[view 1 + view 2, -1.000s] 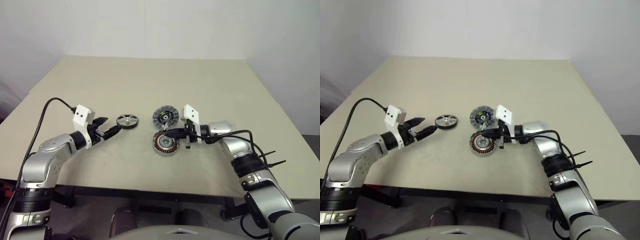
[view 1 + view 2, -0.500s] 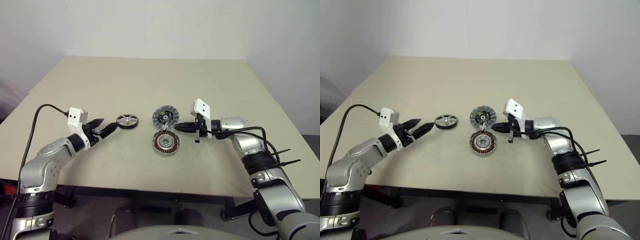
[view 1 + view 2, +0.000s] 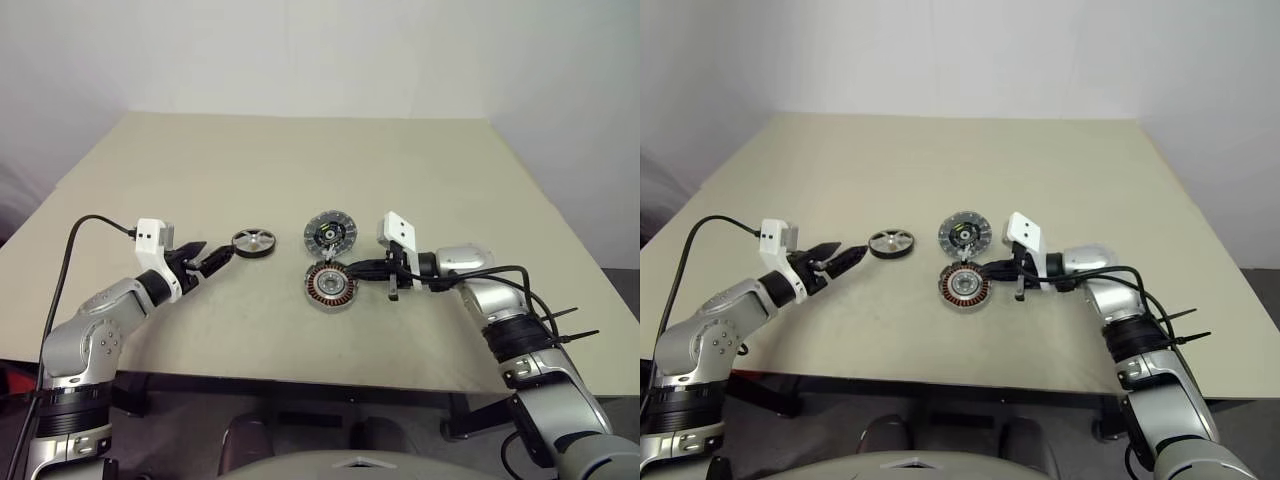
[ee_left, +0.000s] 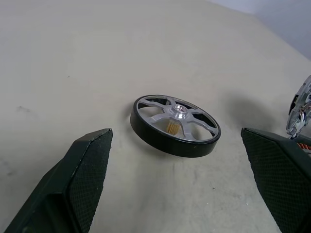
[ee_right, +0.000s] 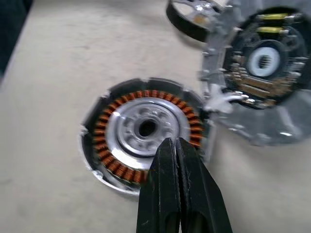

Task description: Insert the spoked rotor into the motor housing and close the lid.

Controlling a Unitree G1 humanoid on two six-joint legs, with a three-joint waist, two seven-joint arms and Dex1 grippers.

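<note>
I see the spoked rotor [image 3: 254,241] lying flat on the table [image 3: 300,160], untouched, with my left gripper [image 3: 205,261] at its 8 o'clock, fingers spread wide and empty. The motor housing [image 3: 331,286] lies at 6 o'clock of the lid [image 3: 331,234]. My right gripper [image 3: 347,268] is clenched on nothing, its tip at the housing's 2 o'clock edge.

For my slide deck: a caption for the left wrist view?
Open left gripper facing the spoked rotor, which lies flat on the table.
</note>
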